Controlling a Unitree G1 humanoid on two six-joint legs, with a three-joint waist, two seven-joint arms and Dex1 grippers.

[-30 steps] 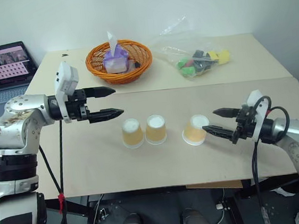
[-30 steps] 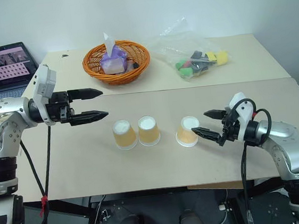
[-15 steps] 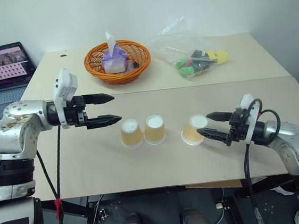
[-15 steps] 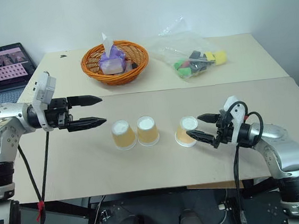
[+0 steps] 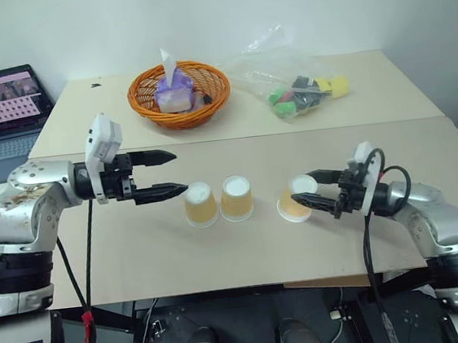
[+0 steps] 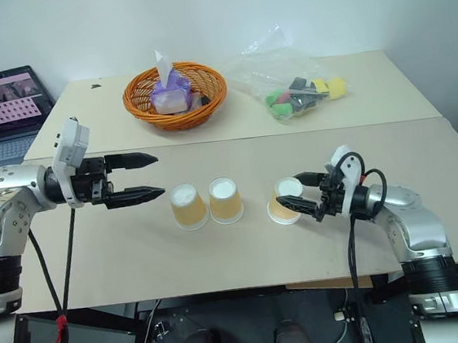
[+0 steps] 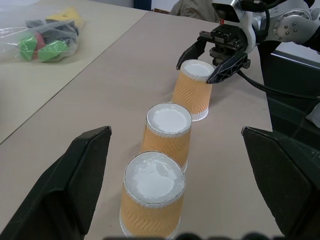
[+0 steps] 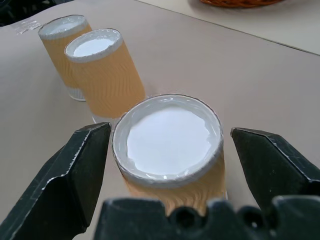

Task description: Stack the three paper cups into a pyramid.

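Third cup's side behind right claw

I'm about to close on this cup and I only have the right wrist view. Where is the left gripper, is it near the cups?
Observer: The left gripper hovers open just left of the leftmost cup, with its lower fingertip close to that cup's top.
Operator: Okay. Is anything lying beyond the cups that I can't see?
Observer: A clear bag of coloured toys lies on the far side of the table, well beyond the cups.
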